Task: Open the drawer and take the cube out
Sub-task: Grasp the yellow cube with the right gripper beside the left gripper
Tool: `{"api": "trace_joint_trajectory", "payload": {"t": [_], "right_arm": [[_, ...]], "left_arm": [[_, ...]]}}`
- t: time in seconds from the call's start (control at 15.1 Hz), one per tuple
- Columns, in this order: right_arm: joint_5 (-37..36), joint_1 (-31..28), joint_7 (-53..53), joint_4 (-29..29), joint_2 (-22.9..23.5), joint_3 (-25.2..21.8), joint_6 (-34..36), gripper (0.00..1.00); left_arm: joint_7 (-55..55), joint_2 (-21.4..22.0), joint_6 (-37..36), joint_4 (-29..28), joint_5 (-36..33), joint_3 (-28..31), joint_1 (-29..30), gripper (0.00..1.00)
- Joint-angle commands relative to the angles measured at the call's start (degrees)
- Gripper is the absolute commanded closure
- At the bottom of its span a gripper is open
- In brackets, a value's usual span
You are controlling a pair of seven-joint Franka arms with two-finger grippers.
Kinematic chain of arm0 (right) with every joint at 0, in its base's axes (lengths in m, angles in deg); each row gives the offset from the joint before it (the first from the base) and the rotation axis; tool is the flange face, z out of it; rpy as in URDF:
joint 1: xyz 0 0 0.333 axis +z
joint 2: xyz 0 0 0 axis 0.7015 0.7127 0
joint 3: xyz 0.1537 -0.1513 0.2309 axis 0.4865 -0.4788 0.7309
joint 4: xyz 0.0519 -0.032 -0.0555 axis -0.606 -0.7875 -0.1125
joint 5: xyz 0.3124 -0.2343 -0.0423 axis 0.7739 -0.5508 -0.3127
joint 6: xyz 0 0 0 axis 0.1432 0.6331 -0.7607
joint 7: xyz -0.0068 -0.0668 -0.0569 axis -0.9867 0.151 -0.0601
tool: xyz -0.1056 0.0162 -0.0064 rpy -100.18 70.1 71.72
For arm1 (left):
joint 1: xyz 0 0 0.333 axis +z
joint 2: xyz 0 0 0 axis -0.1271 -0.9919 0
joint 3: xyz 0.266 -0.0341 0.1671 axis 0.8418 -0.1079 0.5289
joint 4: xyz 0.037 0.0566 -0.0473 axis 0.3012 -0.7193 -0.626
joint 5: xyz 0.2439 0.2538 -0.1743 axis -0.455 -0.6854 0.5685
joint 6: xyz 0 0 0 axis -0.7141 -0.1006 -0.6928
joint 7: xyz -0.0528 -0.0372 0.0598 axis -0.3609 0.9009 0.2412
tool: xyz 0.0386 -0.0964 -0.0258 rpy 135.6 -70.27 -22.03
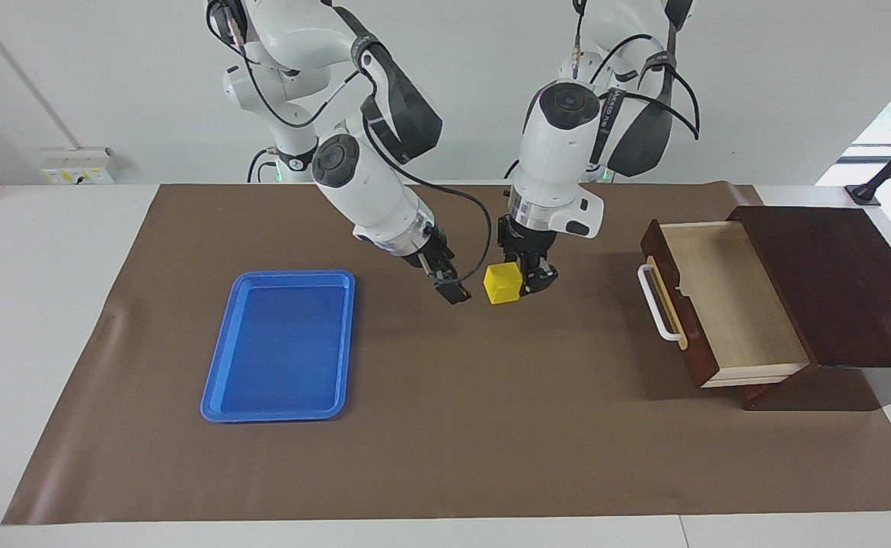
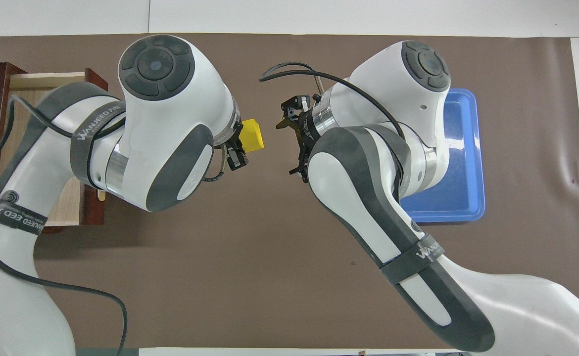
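Cube (image 1: 502,284): yellow, gripped in the left pincer (image 1: 523,279), held in the air over the brown mat (image 1: 445,426) mid-table, between tray and drawer.
Right pincer (image 1: 453,289): fingers spread wide, holding nothing, over the mat just beside the cube, tips pointed toward it.
Drawer (image 1: 720,304): pulled out of its dark box (image 1: 841,281) at the left arm's end of the table (image 1: 34,304); pale interior bare, white handle (image 1: 657,304) facing mid-table.
Tray (image 1: 279,346): blue, flat on the mat toward the right arm's end.
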Motion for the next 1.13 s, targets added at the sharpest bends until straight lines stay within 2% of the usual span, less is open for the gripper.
{"api": "trace_joint_trajectory", "payload": {"t": [0.0,0.4,0.6,1.06], "right_arm": [[-1.3,-0.1,1.4,8.9,4.8,-0.2,4.3,0.00],[-0.8,-0.1,2.2,9.7,5.3,-0.3,4.4,0.02],[-0.6,0.4,4.7,15.3,8.8,-0.3,5.8,0.02],[-0.6,1.9,6.3,15.7,9.3,-0.3,5.7,0.03]], "left_arm": [[-0.3,0.1,0.5,-0.2,-1.0,0.7,-0.4,1.00],[-0.3,0.1,0.6,-0.3,-0.9,0.7,-0.4,1.00],[-0.3,0.1,0.6,-0.3,-0.9,0.7,-0.4,1.00],[-0.4,0.1,0.5,-0.3,-0.9,0.8,-0.4,1.00]]}}
